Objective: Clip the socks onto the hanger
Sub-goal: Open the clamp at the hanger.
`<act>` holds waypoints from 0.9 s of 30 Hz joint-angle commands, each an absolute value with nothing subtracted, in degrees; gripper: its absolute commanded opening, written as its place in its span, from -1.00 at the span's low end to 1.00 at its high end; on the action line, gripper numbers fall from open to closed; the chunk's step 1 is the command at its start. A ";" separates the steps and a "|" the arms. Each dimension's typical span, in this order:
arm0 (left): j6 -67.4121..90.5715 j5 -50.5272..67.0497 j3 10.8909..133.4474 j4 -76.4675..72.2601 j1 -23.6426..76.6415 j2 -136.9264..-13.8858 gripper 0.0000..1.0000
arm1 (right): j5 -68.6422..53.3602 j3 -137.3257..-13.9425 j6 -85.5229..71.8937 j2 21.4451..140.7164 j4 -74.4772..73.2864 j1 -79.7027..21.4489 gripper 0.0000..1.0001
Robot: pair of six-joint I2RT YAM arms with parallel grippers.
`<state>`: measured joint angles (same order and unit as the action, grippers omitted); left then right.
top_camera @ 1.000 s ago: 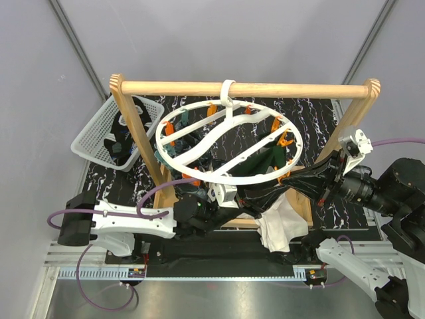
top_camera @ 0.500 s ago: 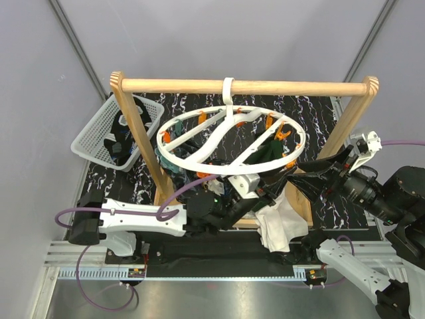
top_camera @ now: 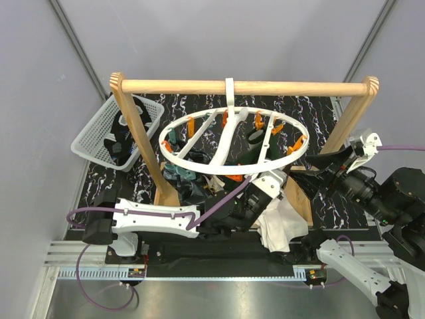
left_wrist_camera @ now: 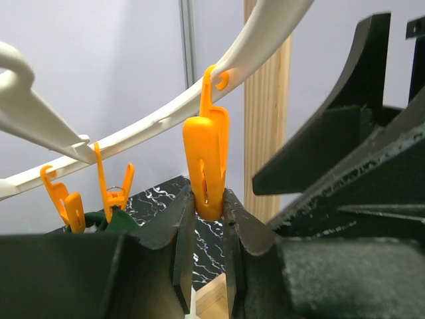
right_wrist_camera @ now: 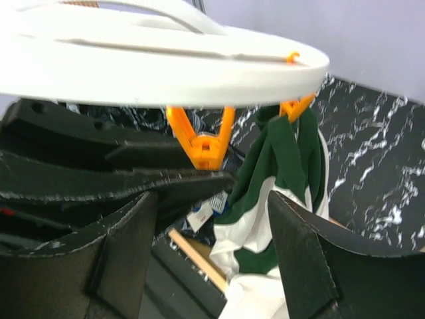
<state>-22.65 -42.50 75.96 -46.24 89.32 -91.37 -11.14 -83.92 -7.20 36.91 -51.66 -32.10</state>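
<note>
Left wrist view had it close up: the left gripper (left_wrist_camera: 207, 222) was pinched onto the lower end of one orange peg (left_wrist_camera: 206, 156), pressing it from both sides. My read: that was to steady it or work it for a sock. The peg hung off the rim of the hanger (left_wrist_camera: 262, 30), which was hooked over the wooden rail (top_camera: 246, 87) so its pegs dangled within reach. Meanwhile the right gripper (right_wrist_camera: 211, 199) stood wide apart, clamping nothing and flanking a dark green sock (right_wrist_camera: 279, 149) already clipped up. More socks (top_camera: 123, 143) lay in the white basket (top_camera: 89, 129), well off to the left.
</note>
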 commanded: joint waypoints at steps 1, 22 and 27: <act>-24.96 -41.84 78.84 -44.91 90.97 -93.16 -1.00 | -11.34 -82.53 -5.10 35.95 -42.55 -32.34 0.47; -26.98 -42.45 78.22 -46.49 91.58 -92.90 -1.00 | -1.23 -86.13 -8.88 34.89 -42.44 -32.34 0.36; -26.81 -42.45 78.22 -46.50 91.58 -93.25 -1.00 | -2.45 -85.78 -9.32 34.28 -42.98 -32.34 0.36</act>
